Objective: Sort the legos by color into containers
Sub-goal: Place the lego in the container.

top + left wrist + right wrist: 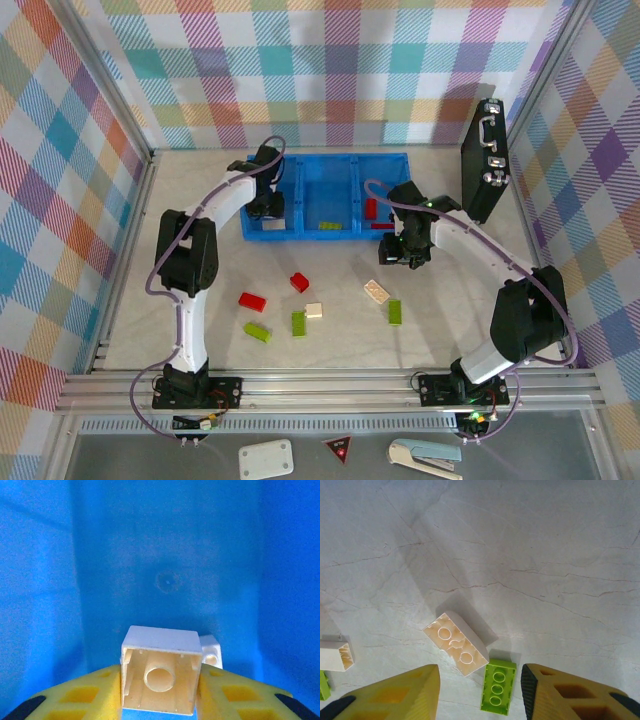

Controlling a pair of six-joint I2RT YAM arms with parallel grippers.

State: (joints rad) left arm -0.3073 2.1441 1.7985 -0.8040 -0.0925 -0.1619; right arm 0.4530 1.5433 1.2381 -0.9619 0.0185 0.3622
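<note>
Grips hollow cream brick [160, 677] between left fingers [75, 697] inside smooth blue bin [165, 555]
Holds right fingers [400, 695] apart, empty, above long cream brick [457, 642] and lime brick [498, 686] on veined worktop [530, 545]

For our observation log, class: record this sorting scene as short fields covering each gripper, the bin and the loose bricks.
Left gripper: shut on a cream brick, over the left compartment of the blue bin
Right gripper: open, empty, above the table
Middle compartment: green brick
Right compartment: red bricks
Loose bricks: two red, three green, two cream
</note>
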